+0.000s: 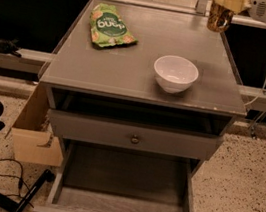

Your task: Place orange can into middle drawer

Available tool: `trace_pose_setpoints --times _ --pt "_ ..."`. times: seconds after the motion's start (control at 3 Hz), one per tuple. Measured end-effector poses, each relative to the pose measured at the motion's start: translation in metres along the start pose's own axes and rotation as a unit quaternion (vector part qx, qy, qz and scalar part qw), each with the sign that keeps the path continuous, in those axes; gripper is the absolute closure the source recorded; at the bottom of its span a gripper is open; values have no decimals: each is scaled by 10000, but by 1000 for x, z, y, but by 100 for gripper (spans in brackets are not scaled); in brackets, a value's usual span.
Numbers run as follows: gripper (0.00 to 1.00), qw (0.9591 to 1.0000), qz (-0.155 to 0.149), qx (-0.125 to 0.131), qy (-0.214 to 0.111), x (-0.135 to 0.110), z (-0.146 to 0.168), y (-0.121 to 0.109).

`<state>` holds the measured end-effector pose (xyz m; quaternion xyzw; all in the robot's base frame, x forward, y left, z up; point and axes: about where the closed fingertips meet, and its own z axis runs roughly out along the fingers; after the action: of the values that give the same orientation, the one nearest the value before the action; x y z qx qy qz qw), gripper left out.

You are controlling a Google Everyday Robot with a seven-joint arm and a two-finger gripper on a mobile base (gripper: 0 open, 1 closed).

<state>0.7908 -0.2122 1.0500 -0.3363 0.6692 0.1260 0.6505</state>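
The orange can [219, 21] hangs above the back right corner of the cabinet top, held from the side in my gripper [225, 6]. The gripper is shut on the can's upper part, and the can's top is hidden by the cream-coloured fingers. The white arm reaches in from the upper right edge. The middle drawer [125, 180] stands pulled out at the bottom of the view, its flat grey floor bare. It lies well below and in front of the can.
A white bowl [175, 73] sits on the cabinet top [104, 67] right of centre. A green snack bag [110, 26] lies at the back left. A shut drawer front with a round knob [135, 139] is above the open drawer. A cardboard box [34, 134] and cables are on the floor at left.
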Motion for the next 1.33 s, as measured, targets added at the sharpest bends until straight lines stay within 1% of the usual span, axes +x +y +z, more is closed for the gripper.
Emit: trace_pose_setpoints --times 0.33,0.67,1.0,1.33 --pt "100 9998 -59 -175 -110 -4 -57 26" --pt "100 9986 -219 -258 -418 -19 -108 69" --pt "100 9967 -172 -425 -663 -10 -141 121" --pt "100 9951 64 -597 -785 29 -172 172"
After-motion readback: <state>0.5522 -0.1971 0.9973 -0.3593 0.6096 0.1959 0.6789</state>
